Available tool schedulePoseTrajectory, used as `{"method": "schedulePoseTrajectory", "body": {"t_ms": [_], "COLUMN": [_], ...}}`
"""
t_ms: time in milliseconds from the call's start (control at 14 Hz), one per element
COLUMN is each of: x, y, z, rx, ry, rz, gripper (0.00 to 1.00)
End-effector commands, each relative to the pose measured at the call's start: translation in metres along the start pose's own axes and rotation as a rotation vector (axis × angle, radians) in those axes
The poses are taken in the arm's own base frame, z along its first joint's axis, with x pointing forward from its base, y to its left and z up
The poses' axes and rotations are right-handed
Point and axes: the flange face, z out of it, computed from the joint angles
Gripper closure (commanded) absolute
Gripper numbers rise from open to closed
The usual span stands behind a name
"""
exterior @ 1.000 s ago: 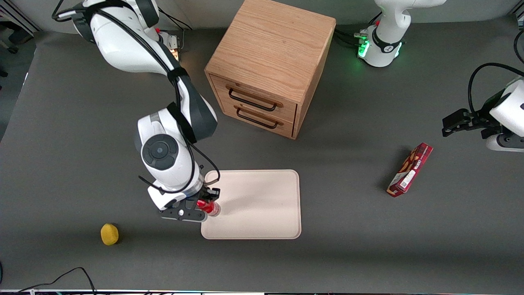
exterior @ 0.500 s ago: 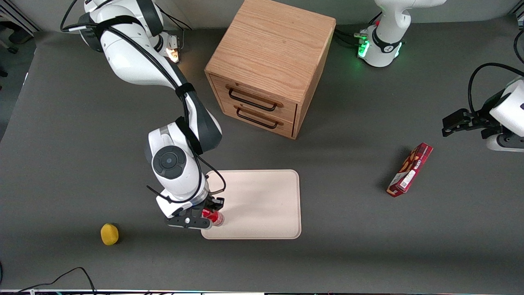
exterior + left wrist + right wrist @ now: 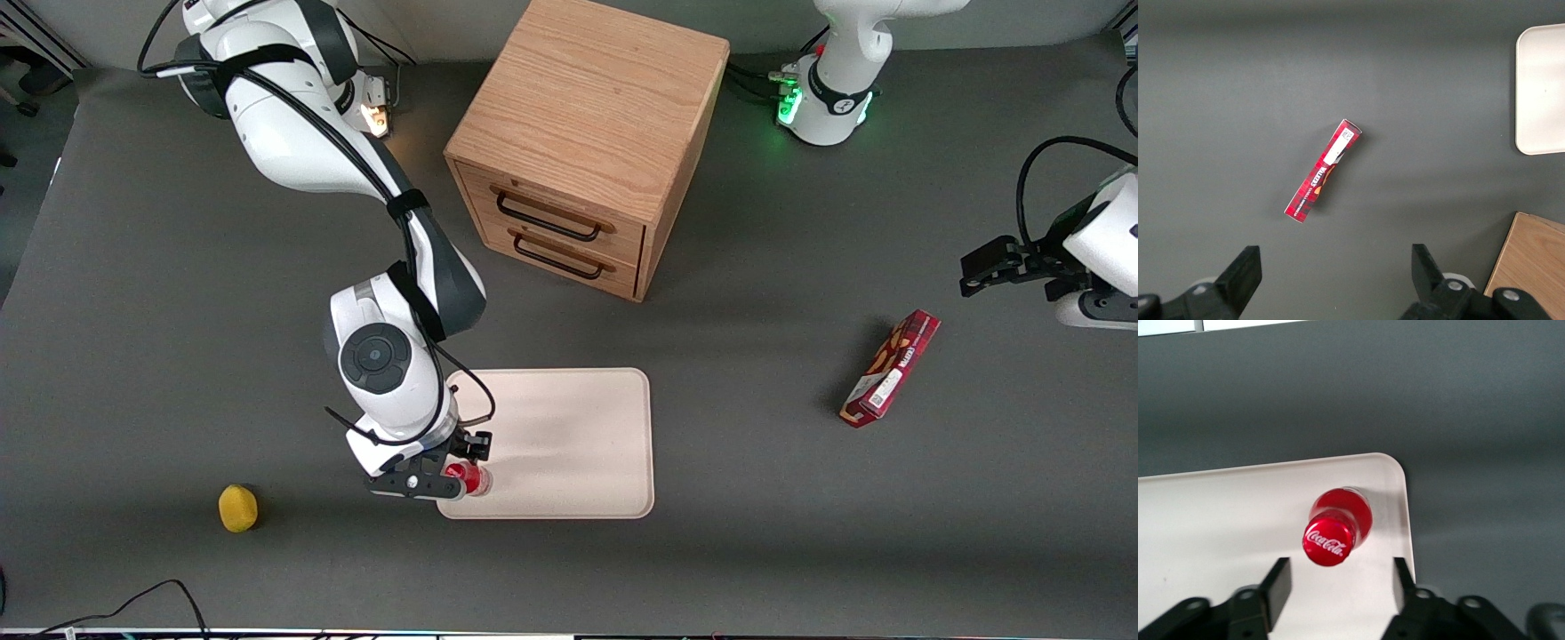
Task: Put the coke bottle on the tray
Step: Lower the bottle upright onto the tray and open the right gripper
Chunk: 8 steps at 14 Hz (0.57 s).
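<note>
1. Red from cap to shoulder, the coke bottle (image 3: 1336, 528) stands upright on the tray (image 3: 1218, 513), in the tray's corner nearest the front camera at the working arm's end; its cap carries white script lettering.
2. Seen from the right wrist, the gripper (image 3: 1337, 583) hangs directly over the bottle with its two dark fingers (image 3: 1276, 581) spread apart, one on each side of the cap; a gap of bare tray shows between each finger and the bottle, so the hand is released and grips nothing.
3. From the front, the gripper (image 3: 453, 469) sits over that same tray (image 3: 569, 444) corner, and the bottle (image 3: 469, 477) shows as a red spot between the finger tips, just inside the rim.
4. Pale beige with rounded corners, the tray lies flat on the grey table (image 3: 756, 533), nearer the front camera than the wooden drawer cabinet (image 3: 587, 133); the cabinet's two drawers with dark handles are closed.
5. A yellow lemon-like object (image 3: 238, 508) rests on the table toward the working arm's end, well apart from the tray.
6. A flat red snack box (image 3: 891, 368) lies toward the parked arm's end of the table; the left wrist view shows this box (image 3: 1323, 170) lying flat and slanted, with two corners of the tray (image 3: 1541, 87) in sight.
</note>
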Motion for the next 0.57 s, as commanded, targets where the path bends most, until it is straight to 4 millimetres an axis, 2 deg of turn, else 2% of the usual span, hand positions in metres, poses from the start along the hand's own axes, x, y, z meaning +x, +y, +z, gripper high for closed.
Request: {"method": "schedulePoseTrajectory", "body": {"t_ms": [0,286,500], "x": [0.005,0.003,-0.017], "y": [-0.003,0.007,0.034], "z": [-0.008,-0.023,-0.065], "rx": [0.003,0.001,0.005], "ry": [0.030,0.012,-0.025], "rz": [0.016,0.030,0.012], "gripper": [0.00,0.00,0.00]}}
